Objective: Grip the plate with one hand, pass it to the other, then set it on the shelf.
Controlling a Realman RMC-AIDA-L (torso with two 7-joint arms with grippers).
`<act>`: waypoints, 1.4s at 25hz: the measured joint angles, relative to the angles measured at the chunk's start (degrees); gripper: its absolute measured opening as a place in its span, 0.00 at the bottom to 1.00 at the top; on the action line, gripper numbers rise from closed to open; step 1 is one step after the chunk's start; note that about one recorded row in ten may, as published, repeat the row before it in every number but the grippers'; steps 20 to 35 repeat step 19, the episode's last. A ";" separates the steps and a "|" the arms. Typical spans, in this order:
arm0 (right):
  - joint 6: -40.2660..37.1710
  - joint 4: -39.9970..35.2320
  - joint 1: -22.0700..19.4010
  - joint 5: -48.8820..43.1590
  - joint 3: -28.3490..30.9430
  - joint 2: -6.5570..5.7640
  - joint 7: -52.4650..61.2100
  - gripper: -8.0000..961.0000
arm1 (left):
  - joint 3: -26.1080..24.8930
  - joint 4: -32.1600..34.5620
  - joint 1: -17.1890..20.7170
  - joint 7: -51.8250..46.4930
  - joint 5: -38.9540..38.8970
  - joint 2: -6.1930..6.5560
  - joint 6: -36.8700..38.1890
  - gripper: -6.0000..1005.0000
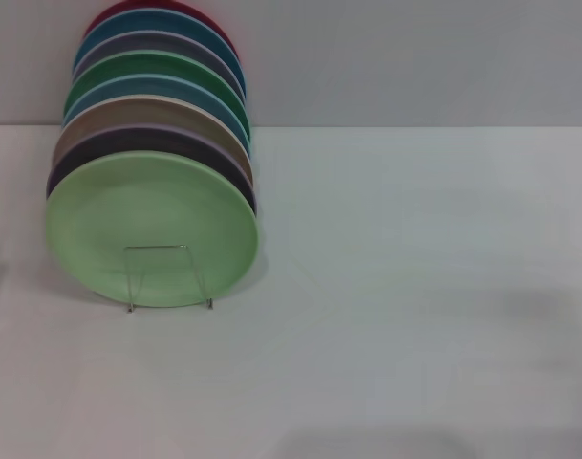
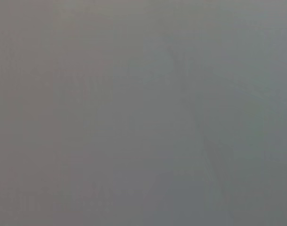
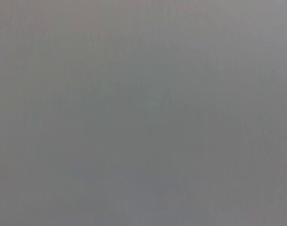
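Note:
The pale mint-green plate [image 1: 152,225] stands upright at the front of a row of plates on the left of the table, facing me. The thin metal wire shelf [image 1: 166,275] shows as an open wire frame in front of the plate's lower part, and the plate rests in it. Neither gripper shows in the head view. Both wrist views show only a blank grey surface, with no fingers and no plate.
Behind the mint plate stand several more upright plates [image 1: 157,91]: dark purple, beige, blue, darker green, grey-lilac, teal and red. The white table [image 1: 415,287] stretches to the right and front. A grey wall [image 1: 415,57] is behind.

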 joint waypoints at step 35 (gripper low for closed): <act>-1.52 -4.72 3.45 1.80 0.77 -0.05 -5.63 0.87 | -3.47 3.22 -0.05 -9.29 -0.01 -0.33 -5.74 0.78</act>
